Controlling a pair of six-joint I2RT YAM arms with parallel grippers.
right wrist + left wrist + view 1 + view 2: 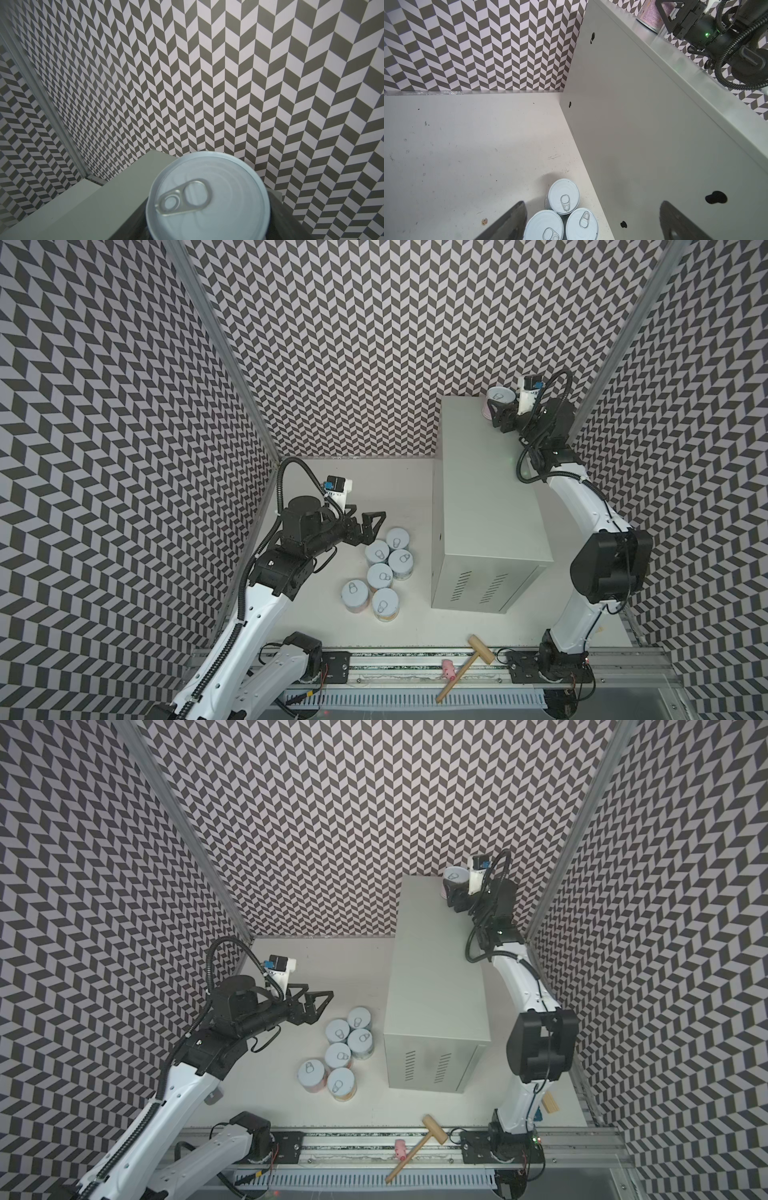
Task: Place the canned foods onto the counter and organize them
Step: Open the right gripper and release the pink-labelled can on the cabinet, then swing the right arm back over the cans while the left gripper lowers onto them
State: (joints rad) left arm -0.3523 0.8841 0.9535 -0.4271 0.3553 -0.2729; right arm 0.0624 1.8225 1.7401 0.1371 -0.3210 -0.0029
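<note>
Several canned foods (379, 575) (340, 1054) with pale blue pull-tab lids stand clustered on the white floor, left of the counter (486, 489) (436, 969). My left gripper (368, 514) (316, 992) hovers open just behind and left of that cluster; in the left wrist view, three lids (564, 195) lie between its wide-apart fingers (512, 220). One pink-labelled can (497, 397) (453, 877) (650, 14) stands on the counter's far right corner. My right gripper (496, 408) (451, 890) is opening around it, and its lid (207, 197) fills the right wrist view.
A wooden mallet (465, 659) and a small pink toy (448, 668) lie on the front rail. A wooden block (550, 1102) sits by the right arm's base. Chevron-patterned walls enclose the back and sides; the counter's side panel (654, 124) rises close beside the floor cans.
</note>
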